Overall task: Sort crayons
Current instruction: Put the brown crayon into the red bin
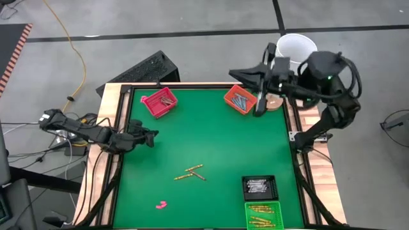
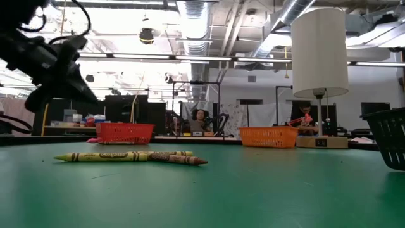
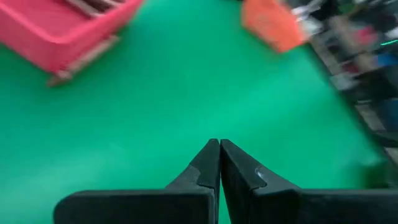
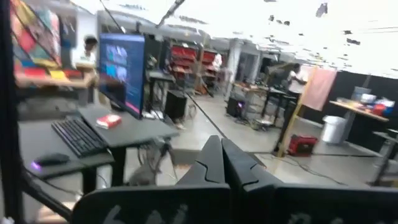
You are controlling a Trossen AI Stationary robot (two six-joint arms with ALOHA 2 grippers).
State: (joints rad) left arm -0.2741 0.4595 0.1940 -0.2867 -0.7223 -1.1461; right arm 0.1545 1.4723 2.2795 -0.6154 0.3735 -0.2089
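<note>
We see the left tool (image 1: 152, 135) pressed together and empty over the worktop's (image 1: 192, 134) left side. Most crayons sit in the trays, but loose crayons (image 1: 192, 172) remain mid-worktop, so sorting looks nearly done. The right tool (image 1: 258, 108), also pressed together, hangs by the orange tray (image 1: 239, 99).

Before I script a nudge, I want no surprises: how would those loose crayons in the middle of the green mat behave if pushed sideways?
The crayons look round and thin in the low view, so they would probably roll rather than slide. They seem stiff and light, likely scattering apart, since they only lie against each other on the flat mat.
</note>
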